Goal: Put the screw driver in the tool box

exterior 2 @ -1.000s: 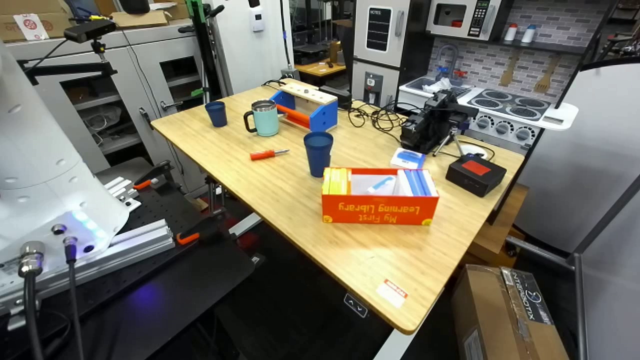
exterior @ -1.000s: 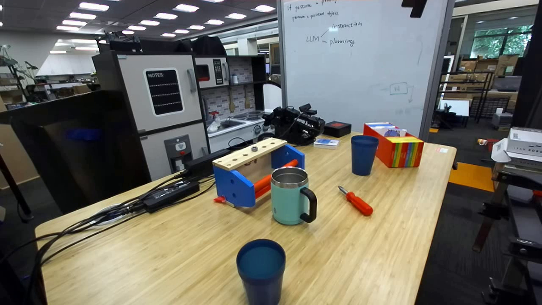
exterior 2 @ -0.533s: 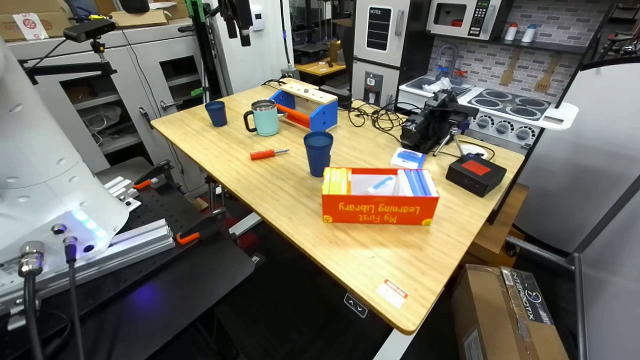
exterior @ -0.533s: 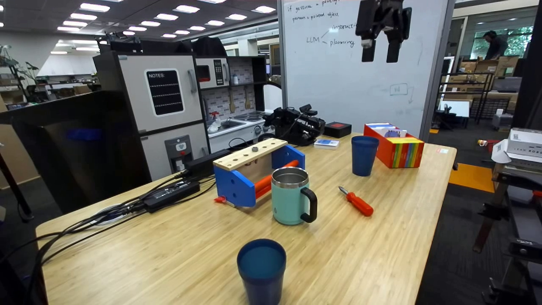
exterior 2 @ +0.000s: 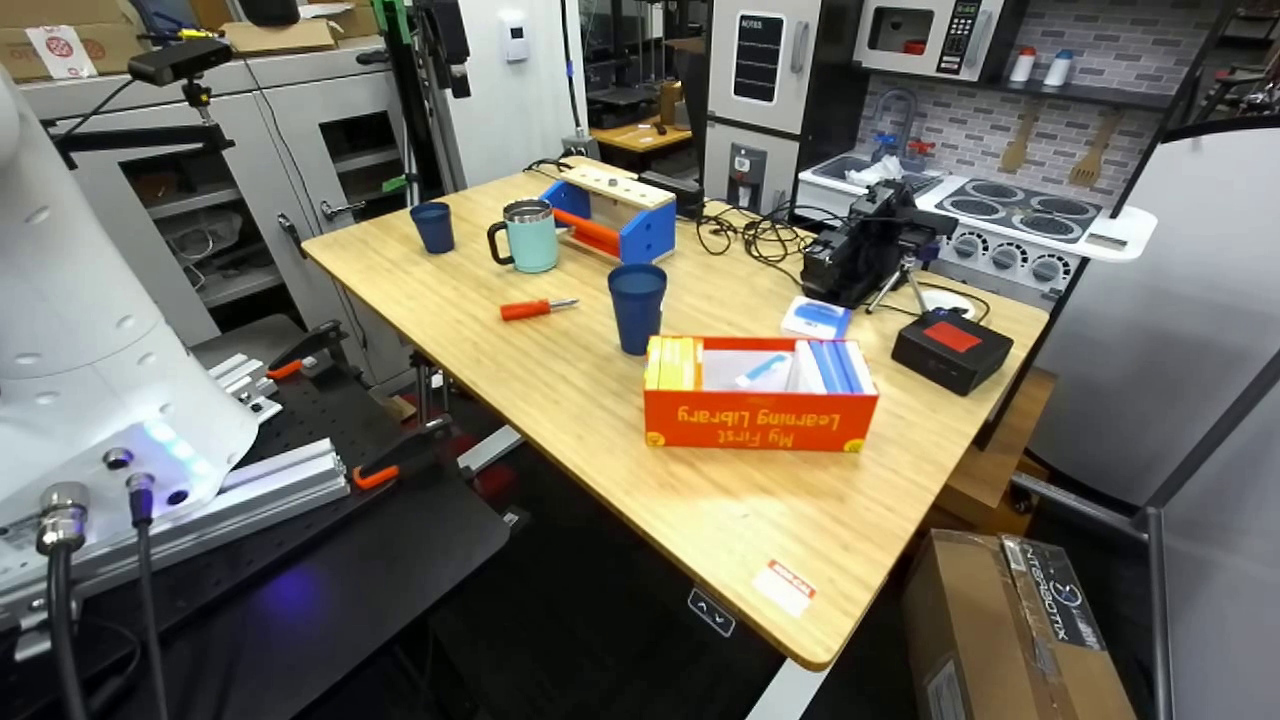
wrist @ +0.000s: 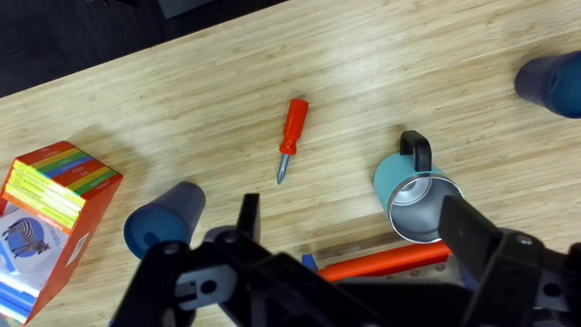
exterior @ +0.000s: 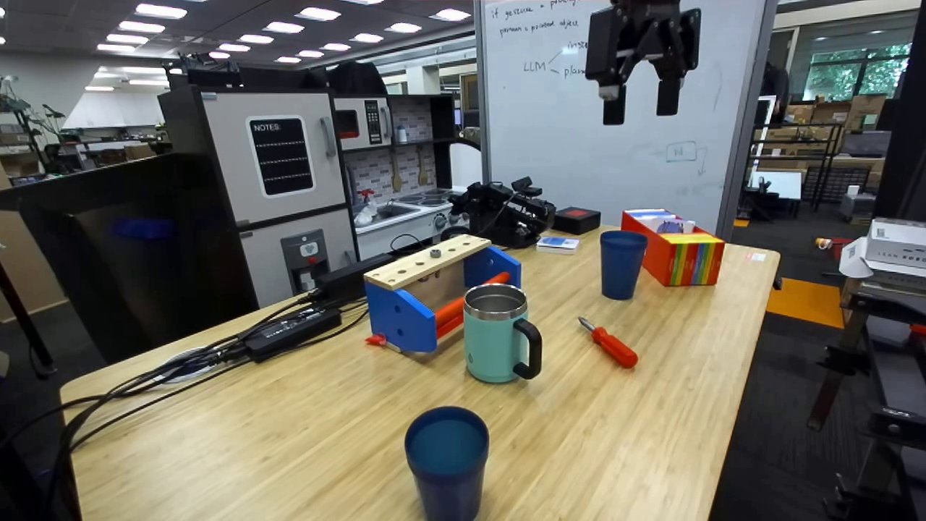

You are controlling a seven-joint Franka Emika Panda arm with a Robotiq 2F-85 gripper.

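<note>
Only the wrist view shows the steel bottom inside a mint mug. In an exterior view a whiteboard carries handwriting; the robot's white base stands at 9 o'clock in an exterior view. The gripper hangs high above the wooden table, fingers spread well apart. In the wrist view the screw driver lies flat on the table, mug at its 4 o'clock, blue cup at its 8: glossy red handle toward 12, slim grey shaft toward 6.
</note>
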